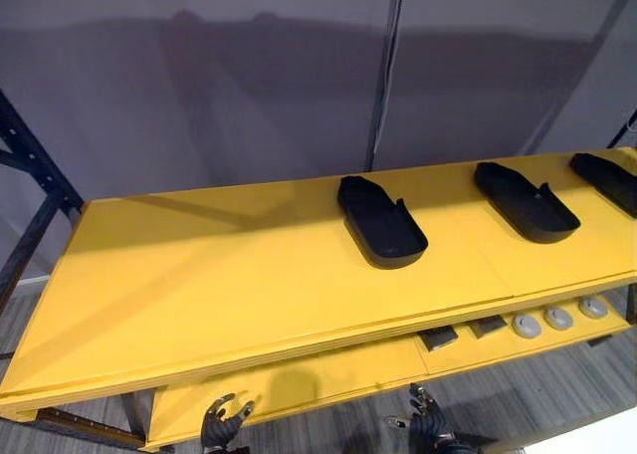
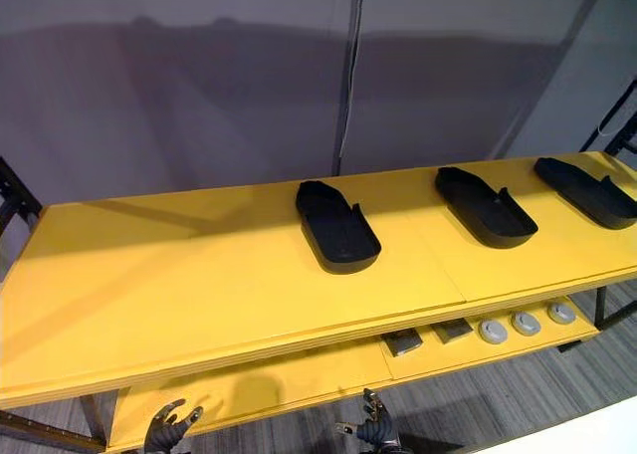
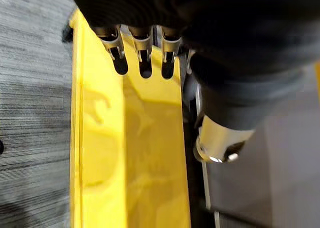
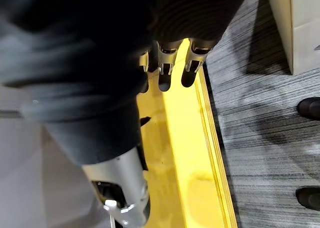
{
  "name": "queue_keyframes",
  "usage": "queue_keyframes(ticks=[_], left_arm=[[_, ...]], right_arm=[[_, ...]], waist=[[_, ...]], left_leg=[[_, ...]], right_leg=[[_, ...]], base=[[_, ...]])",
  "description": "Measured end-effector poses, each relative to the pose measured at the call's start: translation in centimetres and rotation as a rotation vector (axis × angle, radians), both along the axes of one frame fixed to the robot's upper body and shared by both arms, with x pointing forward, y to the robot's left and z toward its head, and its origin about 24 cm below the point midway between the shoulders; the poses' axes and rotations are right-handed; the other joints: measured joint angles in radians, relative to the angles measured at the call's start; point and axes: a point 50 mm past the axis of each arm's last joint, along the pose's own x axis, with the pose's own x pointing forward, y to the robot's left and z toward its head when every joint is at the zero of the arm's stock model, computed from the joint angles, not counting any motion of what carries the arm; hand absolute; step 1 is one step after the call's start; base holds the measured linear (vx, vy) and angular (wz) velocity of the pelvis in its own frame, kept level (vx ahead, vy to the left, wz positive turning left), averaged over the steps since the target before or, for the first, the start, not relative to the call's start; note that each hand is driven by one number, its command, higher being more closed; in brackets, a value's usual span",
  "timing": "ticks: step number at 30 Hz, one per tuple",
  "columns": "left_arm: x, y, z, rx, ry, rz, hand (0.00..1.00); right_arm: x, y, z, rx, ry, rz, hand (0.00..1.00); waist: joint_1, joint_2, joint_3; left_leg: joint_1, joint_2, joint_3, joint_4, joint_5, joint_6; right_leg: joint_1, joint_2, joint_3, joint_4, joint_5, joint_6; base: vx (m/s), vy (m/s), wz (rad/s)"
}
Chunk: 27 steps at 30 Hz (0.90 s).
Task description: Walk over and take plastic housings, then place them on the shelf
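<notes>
Yellow shelf (image 1: 199, 275) w/ 3 black housings (image 1: 381, 221); left hand (image 1: 221, 424) & right hand (image 1: 428, 429) slack, empty.

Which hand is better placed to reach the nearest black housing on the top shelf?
Probably the right: the right hand hangs open almost under the nearest housing, while the left hand sits farther to its left.

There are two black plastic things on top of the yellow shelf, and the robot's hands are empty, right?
Not two, three: the right eye view shows a left housing, a middle housing and a right housing on the yellow shelf. The left hand and right hand are empty, yes.
</notes>
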Motion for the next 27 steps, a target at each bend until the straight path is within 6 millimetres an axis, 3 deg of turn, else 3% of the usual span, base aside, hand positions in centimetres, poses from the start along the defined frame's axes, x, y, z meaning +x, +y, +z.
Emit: queue_keyframes(ticks=[12, 19, 23, 25, 26, 27], left_arm=[[0.7, -1.0, -0.1, -0.006, -0.003, -0.068, 0.0], [2.2, -1.0, 0.4, -0.001, -0.047, -0.077, 0.0], [2.8, -0.6, 0.8, 0.021, -0.072, -0.051, 0.0], [4.4, -0.5, 1.5, 0.031, -0.118, -0.063, 0.0], [4.9, -0.6, 1.7, 0.033, -0.131, -0.068, 0.0], [5.7, -0.6, 2.0, 0.036, -0.152, -0.075, 0.0]], right_arm=[[0.0, -0.7, 0.1, -0.024, -0.003, -0.04, 0.0], [1.8, -0.9, 0.8, -0.039, -0.057, -0.032, 0.0], [4.7, -0.5, 2.7, -0.046, -0.174, -0.012, 0.0], [5.9, -0.6, 3.6, -0.068, -0.219, -0.005, 0.0], [6.0, -0.6, 3.6, -0.07, -0.222, -0.007, 0.0], [6.0, -0.7, 3.5, -0.073, -0.218, -0.006, 0.0]], waist=[[0.0, 0.016, 0.01], [0.0, 0.012, 0.047], [0.001, 0.009, 0.074], [-0.001, -0.008, 0.104], [-0.002, -0.011, 0.107], [0.001, -0.013, 0.114]], left_leg=[[-0.025, 0.038, 0.044, 0.085, -0.043, -0.013], [-0.113, 0.064, 0.086, 0.224, -0.1, -0.002], [-0.164, 0.099, 0.211, 0.326, -0.161, 0.015], [-0.207, 0.113, 0.298, 0.362, -0.178, 0.041], [-0.218, 0.117, 0.315, 0.363, -0.176, 0.047], [-0.227, 0.126, 0.352, 0.355, -0.169, 0.065]], right_leg=[[-0.036, 0.032, 0.057, 0.033, -0.006, -0.009], [-0.112, 0.049, 0.127, 0.072, 0.006, -0.014], [-0.195, 0.084, 0.285, 0.071, 0.067, 0.003], [-0.245, 0.091, 0.359, 0.043, 0.126, 0.021], [-0.252, 0.089, 0.37, 0.028, 0.141, 0.026], [-0.284, 0.085, 0.31, 0.079, 0.132, 0.026]], base=[[-0.02, -0.032, -0.14], [-0.07, 0.015, -0.27], [-0.12, 0.106, -1.16], [-0.21, 0.123, -1.15], [-0.18, 0.091, -0.82], [-0.11, 0.09, -0.72]])
